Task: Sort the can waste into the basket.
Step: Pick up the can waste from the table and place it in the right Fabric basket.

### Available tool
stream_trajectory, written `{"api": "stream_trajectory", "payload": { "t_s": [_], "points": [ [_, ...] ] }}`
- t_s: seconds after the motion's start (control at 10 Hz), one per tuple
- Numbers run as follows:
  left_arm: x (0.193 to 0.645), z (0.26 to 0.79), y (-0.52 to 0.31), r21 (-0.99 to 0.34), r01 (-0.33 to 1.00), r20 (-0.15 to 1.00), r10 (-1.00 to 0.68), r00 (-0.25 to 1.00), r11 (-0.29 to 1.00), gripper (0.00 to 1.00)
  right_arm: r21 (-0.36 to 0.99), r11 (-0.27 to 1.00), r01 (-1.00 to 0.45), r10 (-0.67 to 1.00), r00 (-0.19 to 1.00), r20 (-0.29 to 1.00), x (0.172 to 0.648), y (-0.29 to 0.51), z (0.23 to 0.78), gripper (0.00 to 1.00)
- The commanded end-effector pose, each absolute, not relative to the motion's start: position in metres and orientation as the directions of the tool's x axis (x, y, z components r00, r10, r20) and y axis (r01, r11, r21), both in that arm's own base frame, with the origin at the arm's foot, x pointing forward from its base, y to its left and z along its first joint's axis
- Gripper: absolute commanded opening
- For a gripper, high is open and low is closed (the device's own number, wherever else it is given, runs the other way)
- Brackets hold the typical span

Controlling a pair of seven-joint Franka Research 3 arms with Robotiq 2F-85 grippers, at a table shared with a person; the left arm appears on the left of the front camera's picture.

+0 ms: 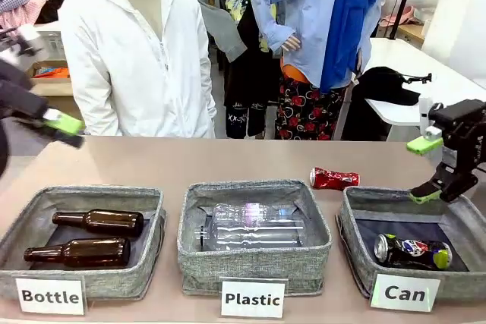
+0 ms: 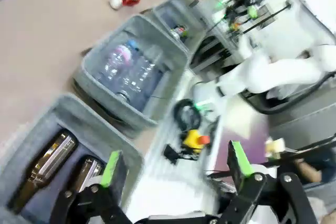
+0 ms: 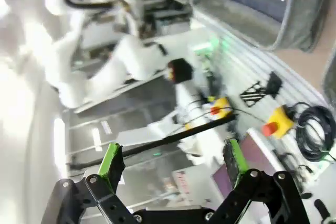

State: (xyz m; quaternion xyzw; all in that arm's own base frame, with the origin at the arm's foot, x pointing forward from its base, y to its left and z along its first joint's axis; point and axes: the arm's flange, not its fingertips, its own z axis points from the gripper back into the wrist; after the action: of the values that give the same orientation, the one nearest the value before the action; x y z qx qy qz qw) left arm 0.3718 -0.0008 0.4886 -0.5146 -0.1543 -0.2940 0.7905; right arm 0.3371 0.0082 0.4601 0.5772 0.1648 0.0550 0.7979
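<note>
Dark can [image 1: 412, 251]: lies on its side inside the Can basket [image 1: 355, 242], yellow-green end toward 3 o'clock; looks already sorted.
Red can [image 1: 334, 179]: on its side on the counter [image 1: 228, 161], just off the basket's far-left corner, at 10 o'clock from it; judged the one piece left to sort.
Right end effector [image 1: 425, 171]: jaws wide, nothing between them; hangs over the basket's far rim at 1 o'clock, near the red can but apart from it, likely the arm to fetch it.
Left end effector [image 2: 176, 163]: jaws wide, empty; raised at the counter's 9 o'clock edge, above the Bottle basket [image 1: 91, 190], well apart from the cans.
Bottle basket: two brown bottles [image 1: 99, 222].
Plastic basket [image 1: 258, 185]: centre; clear bottles [image 1: 254, 225]; not part of this job.
Person [image 1: 137, 58]: stands across the counter at 11 o'clock.
</note>
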Motion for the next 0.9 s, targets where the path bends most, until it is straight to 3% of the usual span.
{"api": "stream_trajectory", "payload": {
  "t_s": [0.0, 0.1, 0.2, 0.3, 0.8],
  "points": [
    [0.408, 0.451, 0.028, -0.855, 0.499, 0.473, -0.182, 0.862, 0.143, 1.0, 0.954, 0.191, 0.232, 0.113, 0.96, -0.256, 0.362, -0.029, 0.469, 1.0],
    [0.417, 0.426, 0.054, -0.895, 0.44, 0.429, -0.119, 0.895, 0.08, 1.0, 0.94, 0.298, 0.169, -0.069, 0.986, -0.155, 0.361, -0.039, 0.461, 1.0],
    [0.429, 0.388, 0.087, -0.917, 0.394, 0.39, -0.072, 0.918, 0.06, 1.0, 0.947, 0.269, 0.174, 0.222, 0.946, -0.237, 0.352, -0.014, 0.451, 1.0],
    [0.385, 0.439, 0.05, -0.863, 0.484, 0.46, -0.173, 0.871, 0.145, 1.0, 0.947, 0.269, 0.174, 0.222, 0.946, -0.237, 0.352, -0.014, 0.451, 1.0],
    [0.385, 0.439, 0.05, -0.863, 0.484, 0.46, -0.173, 0.871, 0.145, 1.0, 0.947, 0.269, 0.174, 0.222, 0.946, -0.237, 0.352, -0.014, 0.451, 1.0]
  ]
}}
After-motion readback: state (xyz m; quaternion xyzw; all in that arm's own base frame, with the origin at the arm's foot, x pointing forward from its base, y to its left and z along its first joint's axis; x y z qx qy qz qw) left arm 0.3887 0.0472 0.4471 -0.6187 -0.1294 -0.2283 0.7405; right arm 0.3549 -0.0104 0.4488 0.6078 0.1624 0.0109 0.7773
